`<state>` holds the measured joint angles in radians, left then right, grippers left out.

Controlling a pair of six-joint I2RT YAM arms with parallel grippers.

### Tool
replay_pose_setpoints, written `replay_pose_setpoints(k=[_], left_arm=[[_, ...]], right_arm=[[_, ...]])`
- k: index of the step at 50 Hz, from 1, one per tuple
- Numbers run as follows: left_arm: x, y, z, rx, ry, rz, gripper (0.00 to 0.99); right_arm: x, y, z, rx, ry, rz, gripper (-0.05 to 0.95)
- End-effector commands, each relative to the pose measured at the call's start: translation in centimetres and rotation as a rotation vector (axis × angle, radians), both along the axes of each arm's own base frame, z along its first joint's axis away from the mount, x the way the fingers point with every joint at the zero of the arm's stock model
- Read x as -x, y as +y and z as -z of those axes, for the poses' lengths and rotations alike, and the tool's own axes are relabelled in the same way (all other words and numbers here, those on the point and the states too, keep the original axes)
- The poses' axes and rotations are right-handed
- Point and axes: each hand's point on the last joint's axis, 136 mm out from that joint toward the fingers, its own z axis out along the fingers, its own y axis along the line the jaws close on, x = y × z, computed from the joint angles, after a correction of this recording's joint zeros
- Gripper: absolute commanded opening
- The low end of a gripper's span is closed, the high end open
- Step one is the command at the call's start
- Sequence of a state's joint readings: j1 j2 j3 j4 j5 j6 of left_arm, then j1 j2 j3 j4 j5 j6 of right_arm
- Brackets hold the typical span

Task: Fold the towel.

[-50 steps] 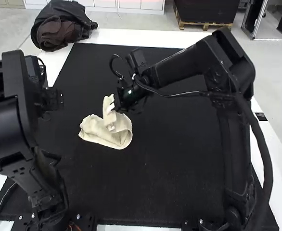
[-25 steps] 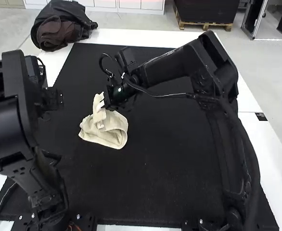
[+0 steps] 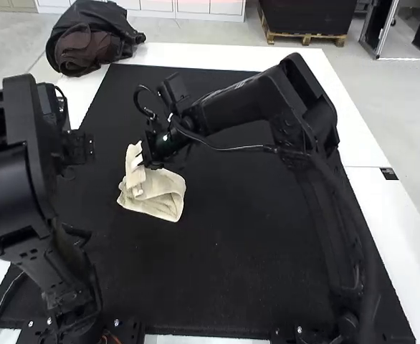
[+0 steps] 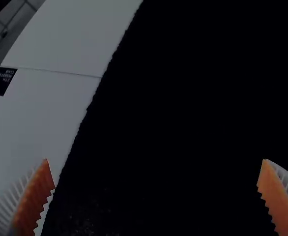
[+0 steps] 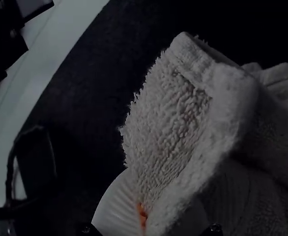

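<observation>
The cream towel (image 3: 161,201) lies on the black mat, doubled over on itself, with one end raised at its left. At that raised end is my right gripper (image 3: 140,163). In the right wrist view my right gripper (image 5: 146,219) is shut on the edge of the fluffy towel (image 5: 168,128), which rises from between the ribbed fingers in a curled flap. My left gripper (image 3: 81,147) hangs over the left of the mat, apart from the towel. The left wrist view has my left gripper (image 4: 156,196) open, its orange pads wide apart and nothing between them.
The black mat (image 3: 246,236) covers most of the white table (image 3: 364,143). A dark, bunched garment (image 3: 95,43) sits at the far left corner. My right arm reaches across the middle, above the mat.
My right gripper has moved left and slightly toward the near side, carrying the held towel end over the rest. The towel's right part has drawn in leftward. The left arm has kept still.
</observation>
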<state>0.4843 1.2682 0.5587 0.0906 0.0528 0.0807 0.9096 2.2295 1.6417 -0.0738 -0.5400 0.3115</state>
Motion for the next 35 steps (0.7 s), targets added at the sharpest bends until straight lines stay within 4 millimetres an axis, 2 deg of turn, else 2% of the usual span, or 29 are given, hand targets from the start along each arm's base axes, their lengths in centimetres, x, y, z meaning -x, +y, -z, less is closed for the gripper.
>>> replay_pose_setpoints(k=[1,9,11,15,20,22,23,26,27,28,29,35], left_arm=[[0.1,0.4,-1.2,-0.006,-0.037,-0.014,0.972],[0.2,0.9,-1.6,-0.012,-0.050,-0.027,0.972],[0.3,1.0,-1.7,-0.014,-0.054,-0.030,0.972],[0.4,1.1,-2.0,-0.018,-0.060,-0.033,0.972],[0.5,1.1,-2.3,-0.023,-0.068,-0.034,0.972],[0.5,1.0,-2.3,-0.023,-0.070,-0.033,0.972],[0.5,1.0,-2.3,-0.023,-0.068,-0.034,0.972],[0.5,1.0,-2.4,-0.023,-0.070,-0.034,0.972],[0.5,1.0,-2.3,-0.022,-0.068,-0.033,0.972],[0.5,1.0,-2.3,-0.022,-0.067,-0.034,0.972],[0.5,1.0,-2.2,-0.021,-0.066,-0.033,0.972],[0.5,1.0,-2.2,-0.020,-0.066,-0.034,0.972]], right_arm=[[0.5,1.4,-2.5,-0.053,-0.015,-0.026,0.22],[0.8,2.0,-3.3,-0.070,-0.044,-0.046,0.68],[0.7,2.1,-3.5,-0.073,-0.050,-0.047,0.77],[0.4,2.3,-4.1,-0.082,-0.072,-0.044,0.83],[0.1,2.1,-4.9,-0.087,-0.096,-0.042,0.82],[0.3,1.9,-5.3,-0.088,-0.093,-0.048,0.77],[0.4,1.8,-5.4,-0.088,-0.090,-0.055,0.71],[1.2,1.2,-5.5,-0.090,-0.066,-0.088,0.35],[1.3,1.0,-5.5,-0.093,-0.058,-0.097,0.14],[1.3,0.8,-5.5,-0.092,-0.058,-0.093,0.01],[1.2,0.7,-5.4,-0.088,-0.056,-0.089,-0.03],[1.9,-0.1,-4.5,-0.073,-0.021,-0.097,-0.02]])
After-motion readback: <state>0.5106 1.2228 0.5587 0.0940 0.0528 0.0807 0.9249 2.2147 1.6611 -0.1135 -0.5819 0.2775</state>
